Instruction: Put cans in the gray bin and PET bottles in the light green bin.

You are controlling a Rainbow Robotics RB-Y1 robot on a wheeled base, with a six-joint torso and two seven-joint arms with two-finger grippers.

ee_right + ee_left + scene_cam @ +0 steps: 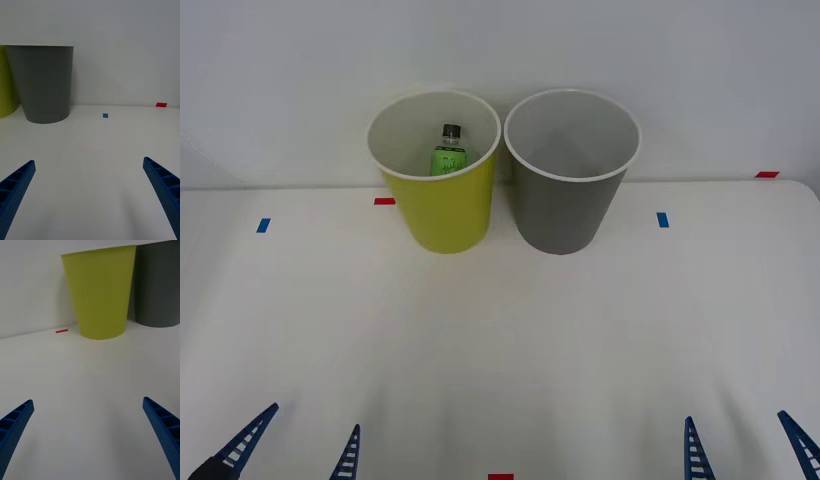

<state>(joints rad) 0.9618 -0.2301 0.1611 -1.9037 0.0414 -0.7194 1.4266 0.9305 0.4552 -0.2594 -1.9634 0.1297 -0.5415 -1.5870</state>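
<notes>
I see two smooth matt plastic bins, light green bin (442,205) and gray bin (566,208); a clear plastic bottle (448,152), glossy label; ribbed blue plastic fingers (162,423); smooth white tabletop (500,340).

My left hand (285,445) and right hand (748,447) have blue ribbed fingers. The light green bin (442,210) is yellow-green, white-rimmed, white inside. The gray bin (566,212) is dark gray, white-rimmed. The PET bottle (448,155) wears a bright green label and black cap. The worktop (500,340) is white with blue and red tape marks.
</notes>
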